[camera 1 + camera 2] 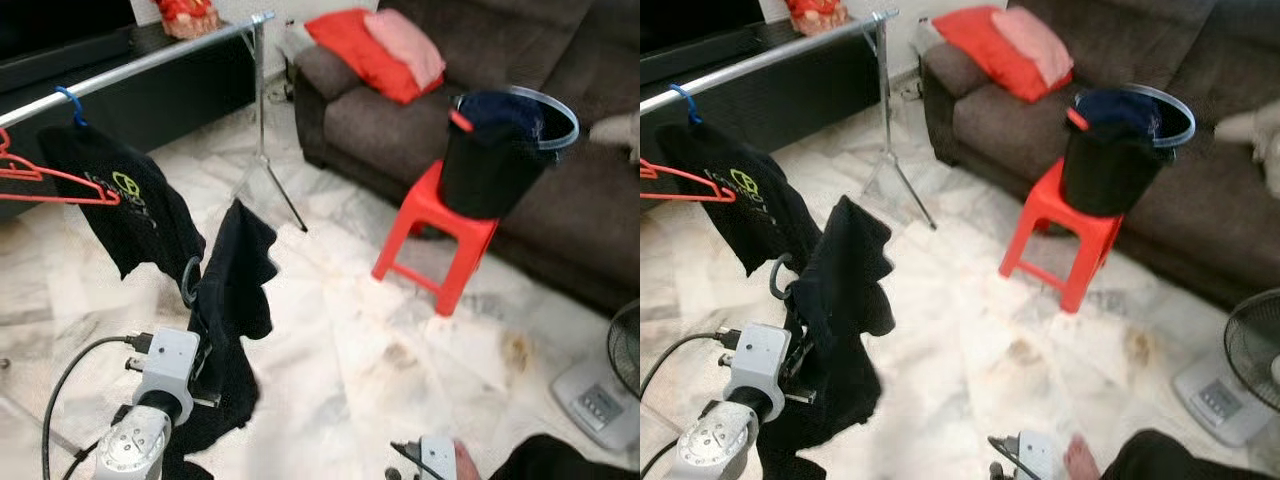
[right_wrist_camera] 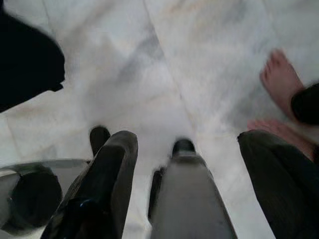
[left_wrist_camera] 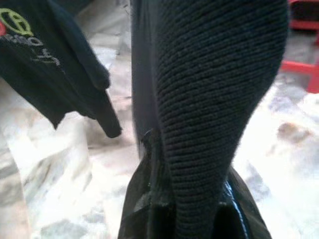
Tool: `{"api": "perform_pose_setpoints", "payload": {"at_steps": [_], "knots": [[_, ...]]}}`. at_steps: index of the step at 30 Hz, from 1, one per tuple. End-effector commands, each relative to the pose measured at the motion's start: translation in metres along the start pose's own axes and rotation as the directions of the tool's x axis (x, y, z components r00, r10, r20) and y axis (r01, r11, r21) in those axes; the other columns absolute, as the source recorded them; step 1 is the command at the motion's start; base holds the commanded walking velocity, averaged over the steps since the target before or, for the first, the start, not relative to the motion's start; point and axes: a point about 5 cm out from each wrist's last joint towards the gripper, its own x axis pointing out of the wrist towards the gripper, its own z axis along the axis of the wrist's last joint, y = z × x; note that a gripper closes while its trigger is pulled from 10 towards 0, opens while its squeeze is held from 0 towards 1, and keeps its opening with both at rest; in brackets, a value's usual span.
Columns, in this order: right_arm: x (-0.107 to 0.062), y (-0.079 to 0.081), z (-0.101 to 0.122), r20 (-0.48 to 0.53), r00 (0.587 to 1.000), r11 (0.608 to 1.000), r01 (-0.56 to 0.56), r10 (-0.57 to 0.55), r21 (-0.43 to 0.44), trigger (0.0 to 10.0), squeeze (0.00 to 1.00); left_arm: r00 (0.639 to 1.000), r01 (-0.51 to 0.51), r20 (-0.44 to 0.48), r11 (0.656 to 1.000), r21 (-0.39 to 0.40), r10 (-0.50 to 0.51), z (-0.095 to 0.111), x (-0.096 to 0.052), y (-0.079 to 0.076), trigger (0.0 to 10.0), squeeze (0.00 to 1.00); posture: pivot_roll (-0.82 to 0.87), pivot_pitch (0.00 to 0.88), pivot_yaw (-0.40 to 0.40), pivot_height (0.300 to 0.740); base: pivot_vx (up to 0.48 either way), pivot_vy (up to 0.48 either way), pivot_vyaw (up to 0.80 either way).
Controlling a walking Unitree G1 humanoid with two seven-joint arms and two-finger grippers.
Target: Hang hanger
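Left gripper [image 1: 205, 330] clamped on a hanger carrying a black knit garment [image 1: 235, 290], hook [image 1: 190, 282] up, well below the clothes rail [image 1: 150, 62] at 11 o'clock. Right gripper [image 2: 144, 199] idle near the floor, fingers wide apart, empty. Risk: the hook may miss the rail or snag the hung black T-shirt [image 1: 120, 205].

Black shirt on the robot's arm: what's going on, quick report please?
Left gripper shut on black garment on its hanger, short of rail. Right gripper low, open. Hung black shirt close beside.
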Motion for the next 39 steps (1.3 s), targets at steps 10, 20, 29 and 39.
{"api": "perform_pose_setpoints", "payload": {"at_steps": [10,20,29,39], "knots": [[-0.0008,-0.0033,-0.0040,-0.007,1.000,1.000,0.016,-0.016,-0.016,10.0,0.00,1.000,0.003,0.027,1.000,0.015,-0.004,0.0072,-0.0009,-0.0010,10.0,0.00,0.07,0.168,-0.037,0.740,-0.087,0.000,0.24],[-0.0007,-0.0034,-0.0033,-0.006,1.000,1.000,0.015,-0.015,-0.016,10.0,0.00,1.000,0.001,0.021,1.000,0.016,-0.002,0.0069,-0.0013,-0.0006,10.0,0.00,0.07,0.178,-0.039,0.740,0.000,0.000,0.80],[-0.0006,-0.0031,-0.0032,-0.006,1.000,1.000,0.013,-0.014,-0.014,10.0,0.00,1.000,0.015,0.009,1.000,0.026,-0.015,0.0060,-0.0011,-0.0029,10.0,0.00,0.07,0.179,-0.036,0.740,0.000,0.000,0.80],[-0.0007,-0.0027,-0.0033,-0.003,1.000,1.000,0.010,-0.010,-0.008,10.0,0.00,0.998,0.059,-0.025,0.998,0.032,-0.059,0.0019,-0.0001,-0.0081,10.0,0.00,0.07,0.182,-0.034,0.740,0.000,0.000,0.80]]}}
